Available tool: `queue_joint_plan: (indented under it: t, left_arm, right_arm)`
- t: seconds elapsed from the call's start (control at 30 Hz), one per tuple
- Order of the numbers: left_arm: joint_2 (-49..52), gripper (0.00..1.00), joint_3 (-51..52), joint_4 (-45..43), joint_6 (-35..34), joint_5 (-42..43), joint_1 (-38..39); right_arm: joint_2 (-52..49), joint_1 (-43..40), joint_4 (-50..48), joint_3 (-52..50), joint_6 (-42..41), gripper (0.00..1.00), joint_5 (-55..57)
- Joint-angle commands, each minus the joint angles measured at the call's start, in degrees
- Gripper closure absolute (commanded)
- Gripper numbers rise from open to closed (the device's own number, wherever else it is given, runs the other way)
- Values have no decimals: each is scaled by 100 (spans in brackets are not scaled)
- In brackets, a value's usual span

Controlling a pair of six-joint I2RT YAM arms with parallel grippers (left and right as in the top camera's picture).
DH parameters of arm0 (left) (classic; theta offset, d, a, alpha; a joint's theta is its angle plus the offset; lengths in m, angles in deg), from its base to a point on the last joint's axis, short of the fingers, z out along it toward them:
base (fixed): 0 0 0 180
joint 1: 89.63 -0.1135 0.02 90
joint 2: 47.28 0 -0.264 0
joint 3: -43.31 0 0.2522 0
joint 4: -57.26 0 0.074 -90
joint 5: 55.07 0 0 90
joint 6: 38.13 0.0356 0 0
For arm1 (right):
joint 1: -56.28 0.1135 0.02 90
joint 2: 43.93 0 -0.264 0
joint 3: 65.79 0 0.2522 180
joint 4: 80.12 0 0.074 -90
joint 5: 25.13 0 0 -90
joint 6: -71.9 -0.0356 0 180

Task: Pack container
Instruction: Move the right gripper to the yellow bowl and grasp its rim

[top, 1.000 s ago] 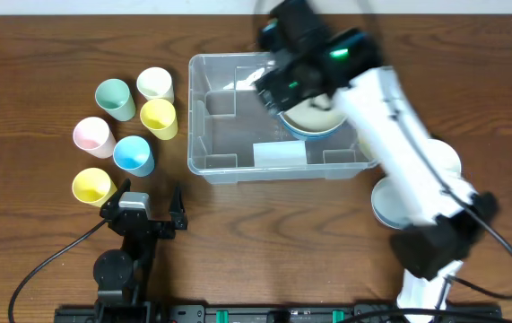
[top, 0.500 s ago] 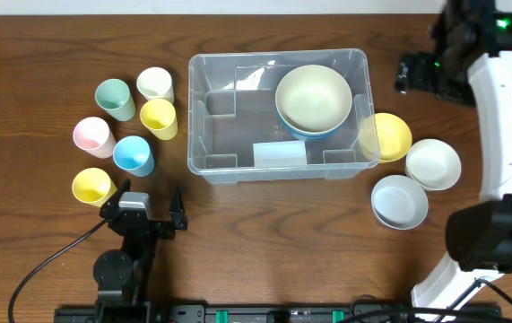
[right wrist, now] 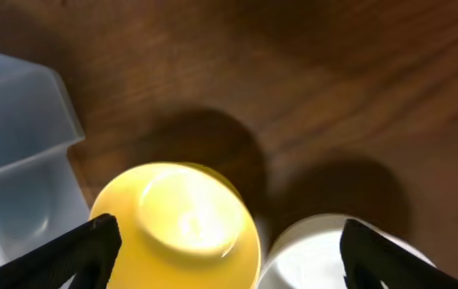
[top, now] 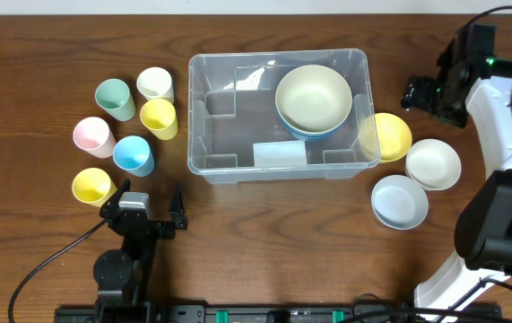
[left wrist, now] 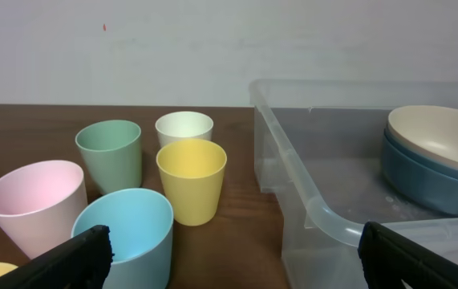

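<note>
The clear container (top: 238, 169) stands mid-table, and a cream bowl (top: 314, 97) is nested on a blue bowl in its right half. My right gripper (top: 421, 96) hovers open and empty to the right of it. In the right wrist view that gripper (right wrist: 229, 258) hangs over a yellow bowl (right wrist: 176, 225) and a white bowl (right wrist: 325, 261), with the container's corner (right wrist: 20, 160) at the left. My left gripper (top: 145, 201) rests open at the front left. Its wrist view shows the left gripper (left wrist: 233, 257) facing the cups and the container's rim (left wrist: 325, 221).
Several cups stand left of the container: green (top: 115, 98), white (top: 154, 83), yellow (top: 159, 117), pink (top: 92, 136), blue (top: 134, 154) and a second yellow one (top: 92, 186). A yellow bowl (top: 392, 136), a white bowl (top: 433, 164) and a pale blue bowl (top: 399, 201) sit to its right.
My right arm has swung away from over the container to the far right, leaving the cream bowl in the container on the blue bowl. The left arm has not moved.
</note>
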Motion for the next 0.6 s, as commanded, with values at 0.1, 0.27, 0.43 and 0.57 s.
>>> queue_joint_plan:
  t: [0.1, 0.27, 0.43, 0.57]
  left_arm:
    - [-35, 2, 92, 192, 57, 61, -20]
    - [-35, 2, 92, 192, 57, 61, -20]
    - [-35, 2, 92, 190, 57, 61, -20]
    - [-35, 2, 92, 192, 57, 61, -20]
  right_arm:
    - [0, 46, -439, -503, 348, 16, -72]
    - [-7, 46, -741, -748, 422, 28, -74]
    - [-7, 46, -1139, -1119, 422, 35, -72]
    - [-9, 46, -1506, -1451, 422, 37, -72]
